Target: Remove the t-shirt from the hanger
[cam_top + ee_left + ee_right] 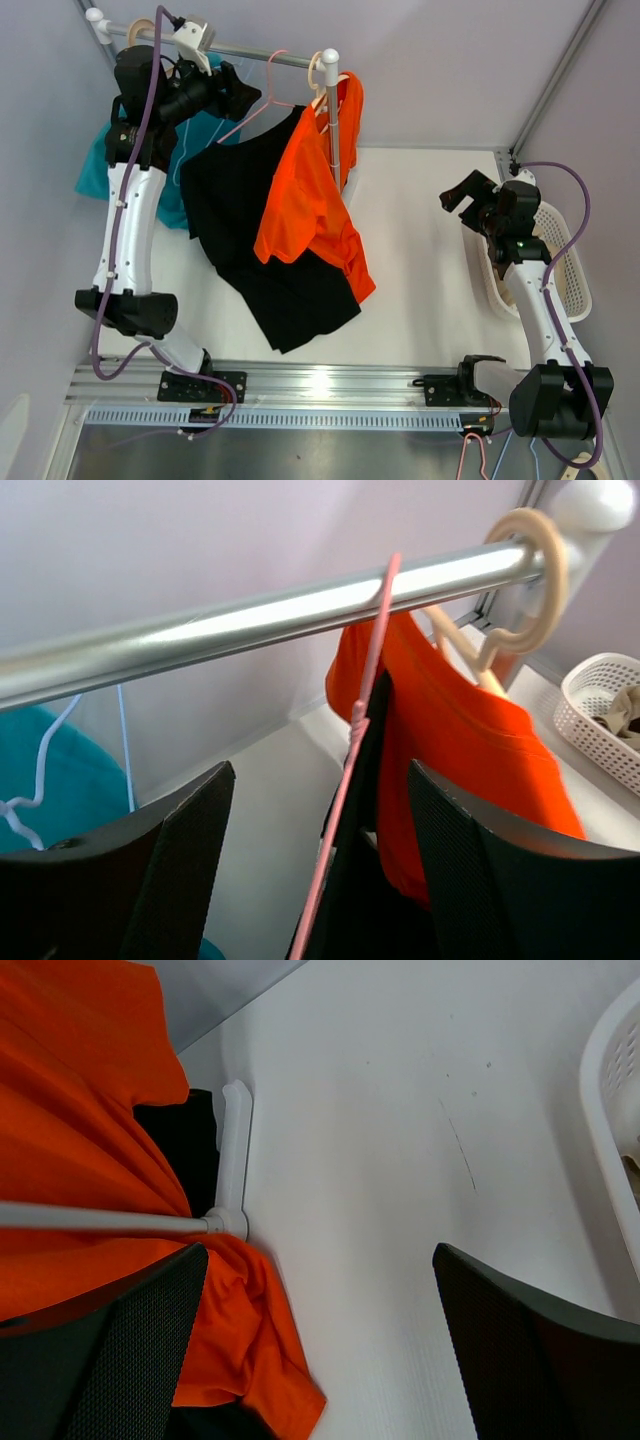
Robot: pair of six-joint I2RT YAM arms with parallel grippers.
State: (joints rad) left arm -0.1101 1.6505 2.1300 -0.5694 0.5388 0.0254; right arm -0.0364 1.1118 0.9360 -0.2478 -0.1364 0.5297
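— Left claw (pixel 228 92), item one: condition?
— Parted wide, gripping nothing. On its own camera I see the fingers (pixel 190 860) either side of the pink hanger (pixel 365 695), clear of the wire, just under the rail (pixel 250 620).
— Item two, right claw (pixel 465 195)?
— Fully spread, empty. It hangs over the desk (pixel 420 260) near the basket (pixel 575 270), well apart from the clothes.
— Item three, the garment?
— Black t-shirt (pixel 245 210), hanging from that pink hanger. I take it for the one to remove. The orange t-shirt (pixel 310 200) lies against it and overlaps it.
— Item four, hazards?
— Entry one: if I close on the wire alone and lift, hanger and shirt probably come away together and nothing is removed.
Entry two: the overlap. Dragging the black cloth could carry the orange one along and tip its beige hanger (pixel 540 580) off the rail's end.
Entry three: nothing braces the hanger. A one-sided tug may swing it, snag the collar on its shoulder or unhook it.
Entry four: the rail sits close above the fingers, so a careless rise could knock it.
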